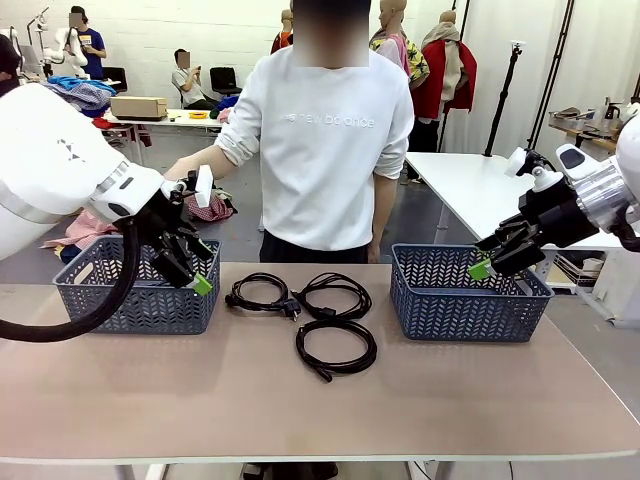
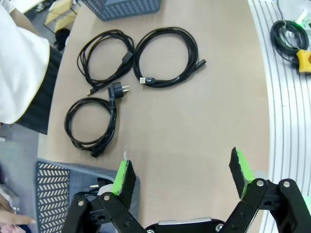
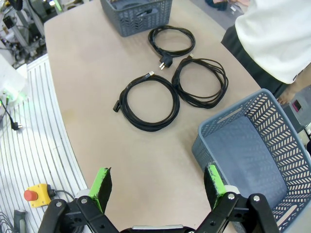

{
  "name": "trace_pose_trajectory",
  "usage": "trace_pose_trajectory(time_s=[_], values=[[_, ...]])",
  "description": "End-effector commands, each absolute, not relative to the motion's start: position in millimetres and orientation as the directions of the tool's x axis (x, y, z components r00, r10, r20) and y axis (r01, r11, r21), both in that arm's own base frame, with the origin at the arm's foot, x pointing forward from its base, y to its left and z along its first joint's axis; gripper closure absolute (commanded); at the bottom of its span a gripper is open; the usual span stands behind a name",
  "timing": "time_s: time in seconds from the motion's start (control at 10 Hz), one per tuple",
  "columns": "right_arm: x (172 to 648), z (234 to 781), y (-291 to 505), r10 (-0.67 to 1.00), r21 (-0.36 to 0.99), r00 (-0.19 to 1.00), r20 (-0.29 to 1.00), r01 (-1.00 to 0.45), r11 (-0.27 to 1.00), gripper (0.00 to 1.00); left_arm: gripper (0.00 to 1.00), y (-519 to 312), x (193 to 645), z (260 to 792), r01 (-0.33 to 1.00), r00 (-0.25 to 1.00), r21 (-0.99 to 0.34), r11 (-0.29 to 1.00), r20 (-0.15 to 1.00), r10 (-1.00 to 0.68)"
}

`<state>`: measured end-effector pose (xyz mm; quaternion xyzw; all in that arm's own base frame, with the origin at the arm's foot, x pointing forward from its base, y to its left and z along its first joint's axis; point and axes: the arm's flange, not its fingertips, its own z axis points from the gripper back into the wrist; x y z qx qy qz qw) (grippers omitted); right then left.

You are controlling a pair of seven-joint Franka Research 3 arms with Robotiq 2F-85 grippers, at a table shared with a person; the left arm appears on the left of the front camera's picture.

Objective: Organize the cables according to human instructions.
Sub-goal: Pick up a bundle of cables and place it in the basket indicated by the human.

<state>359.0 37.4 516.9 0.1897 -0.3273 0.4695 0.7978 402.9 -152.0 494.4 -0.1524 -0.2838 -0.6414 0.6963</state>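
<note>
While three cables (image 1: 338, 322) lie coiled close together on the table (image 1: 200, 400) between two baskets, a fourth (image 2: 96, 186) seems to sit inside the left basket (image 1: 135, 300), likely sorted already. Over that basket's inner edge hangs the left gripper (image 1: 195, 272), spread wide and empty. The right gripper (image 1: 497, 258), equally wide and empty, hovers above the right basket (image 1: 465, 305), probably awaiting the person's (image 1: 330, 150) word.

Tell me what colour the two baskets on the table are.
Grey-blue, with a chevron cut-out pattern: left basket and right basket, clearest in the front view.
</note>
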Motion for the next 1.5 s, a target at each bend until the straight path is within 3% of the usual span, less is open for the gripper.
trace_pose_trajectory(time_s=[0.0,1.1,1.4], values=[[362.3,517.6,36.8,0.615,-0.007,0.319,0.721,-0.884,0.467,0.0,0.0,-152.5,405.0,497.2,0.978,0.029,0.151,0.141,0.577,-0.816],[362.3,517.6,36.8,0.615,-0.007,0.319,0.721,-0.884,0.467,0.0,0.0,-152.0,402.9,494.5,0.98,0.017,0.151,0.132,0.591,-0.807],[362.3,517.6,36.8,0.615,-0.007,0.319,0.721,-0.884,0.467,0.0,0.0,-172.5,393.0,500.0,0.978,-0.076,0.208,0.03,0.485,-0.871]])
